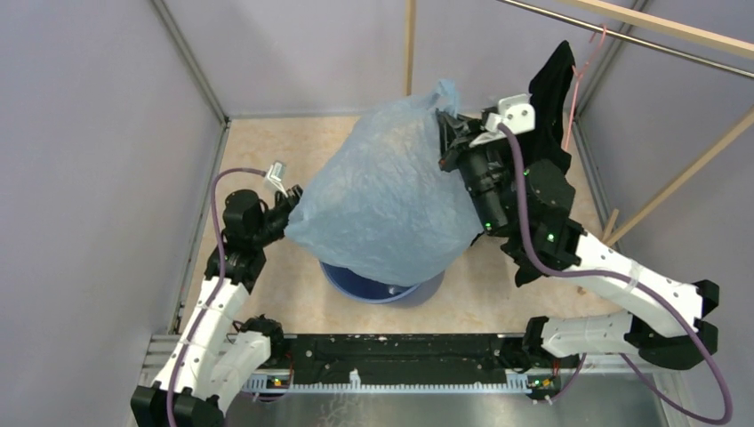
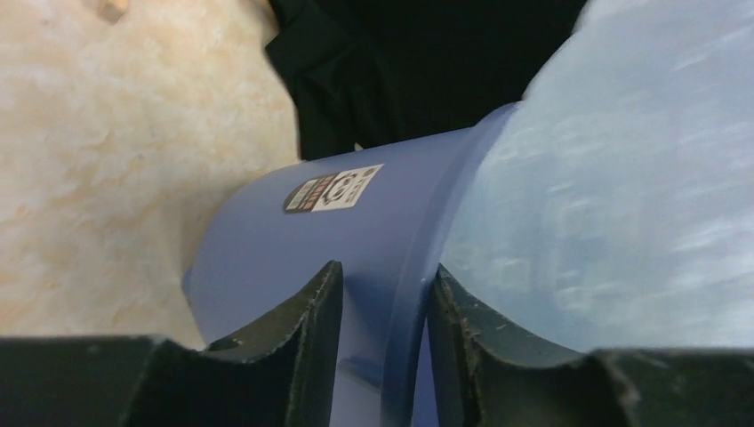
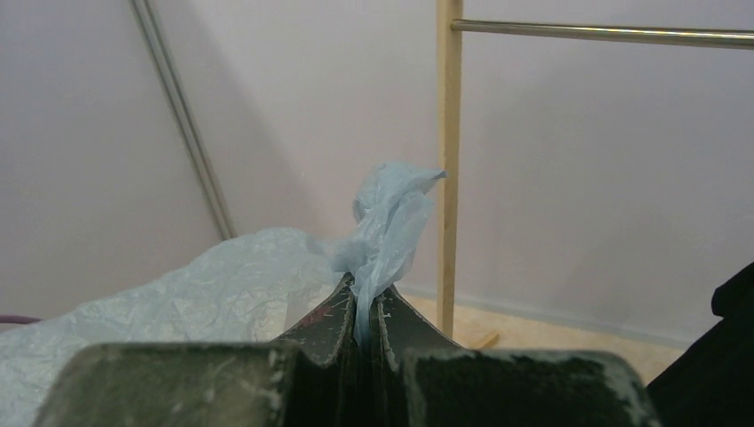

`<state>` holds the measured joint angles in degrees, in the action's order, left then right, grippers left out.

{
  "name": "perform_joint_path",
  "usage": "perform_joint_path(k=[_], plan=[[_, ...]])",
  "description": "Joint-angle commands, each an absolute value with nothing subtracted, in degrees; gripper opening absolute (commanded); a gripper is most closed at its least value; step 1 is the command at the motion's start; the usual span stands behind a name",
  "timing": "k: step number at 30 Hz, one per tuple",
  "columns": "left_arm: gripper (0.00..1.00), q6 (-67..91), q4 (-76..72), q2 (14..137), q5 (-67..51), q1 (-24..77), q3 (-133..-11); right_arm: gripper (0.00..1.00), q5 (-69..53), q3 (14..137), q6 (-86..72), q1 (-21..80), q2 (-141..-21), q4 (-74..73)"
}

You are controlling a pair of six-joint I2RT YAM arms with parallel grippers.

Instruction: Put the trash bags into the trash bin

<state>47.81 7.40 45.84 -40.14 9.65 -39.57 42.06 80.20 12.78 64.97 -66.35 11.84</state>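
The light-blue trash bag (image 1: 382, 196) billows wide and covers the top of the blue trash bin (image 1: 382, 292), of which only a lower arc shows in the top view. At the bag's upper right, my right gripper (image 1: 449, 124) is shut on its bunched handle loop (image 3: 391, 222), which sticks up between the fingers. My left gripper (image 1: 289, 203) is at the bag's left corner. In the left wrist view its jaws (image 2: 389, 276) stand narrowly apart astride the bin's rim (image 2: 405, 294), one finger outside on the wall (image 2: 356, 240), the other on the bag side (image 2: 622, 178).
A black garment (image 1: 551, 89) hangs on a pink hanger (image 1: 582, 71) from a rail at the back right, just behind my right arm. A wooden post (image 1: 410, 44) stands at the back. Grey walls close in on the left and rear.
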Motion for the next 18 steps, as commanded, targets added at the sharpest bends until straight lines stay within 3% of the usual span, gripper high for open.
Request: perform_joint_path(k=[1,13,18], plan=[[0.5,45.45,15.04,45.77,-38.33,9.84,-38.52,0.0,42.9,77.25,11.82,64.37,-60.64,9.91],[0.98,42.48,15.05,49.9,-38.63,9.84,-45.57,0.0,42.19,71.42,14.41,64.36,-56.26,8.71],[0.99,38.69,18.27,47.37,-34.59,9.84,-49.35,0.0,41.35,71.31,14.54,64.34,-55.41,7.68]])
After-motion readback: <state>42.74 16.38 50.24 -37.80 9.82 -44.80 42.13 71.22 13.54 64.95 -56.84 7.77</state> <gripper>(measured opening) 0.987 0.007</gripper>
